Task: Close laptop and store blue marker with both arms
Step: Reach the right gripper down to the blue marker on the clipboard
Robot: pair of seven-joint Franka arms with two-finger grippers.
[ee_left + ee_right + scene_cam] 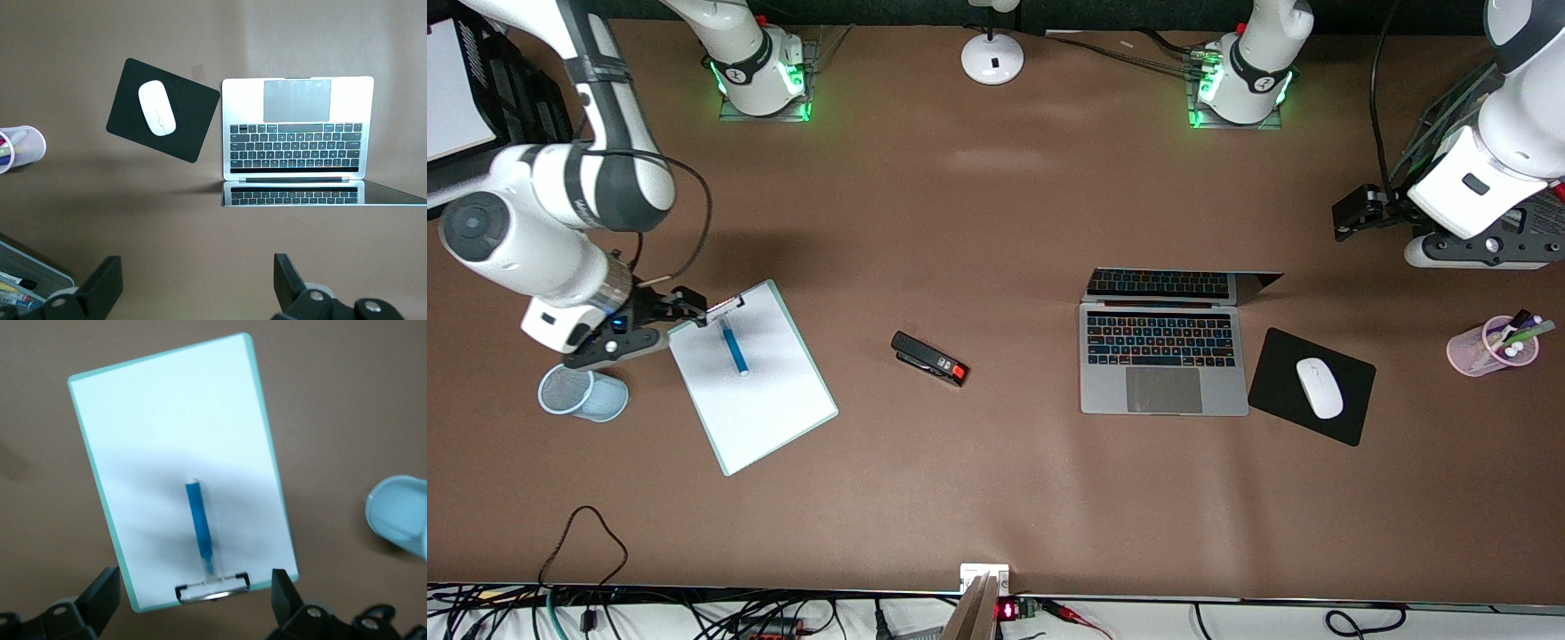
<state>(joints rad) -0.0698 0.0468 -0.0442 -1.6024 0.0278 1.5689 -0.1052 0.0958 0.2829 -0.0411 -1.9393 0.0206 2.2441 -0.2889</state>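
The laptop (1160, 356) stands open, its lid (1183, 284) tilted back toward the robots' bases; it also shows in the left wrist view (297, 127). The blue marker (734, 347) lies on a white clipboard (765, 400), its white end away from the metal clip; it also shows in the right wrist view (199, 523). My right gripper (680, 309) is open and empty over the clip end of the clipboard (180, 420); its own view shows it (193, 607) too. My left gripper (1356, 213) is open and empty over bare table toward the left arm's end, apart from the laptop; its own view shows it (197, 287) too.
A black-and-red stapler (929, 358) lies between clipboard and laptop. A white mouse (1319, 387) sits on a black pad (1352, 418) beside the laptop. A pink pen cup (1489, 347) stands at the left arm's end. A light-blue cup (583, 391) lies by the clipboard. A lamp base (992, 58) stands between the bases.
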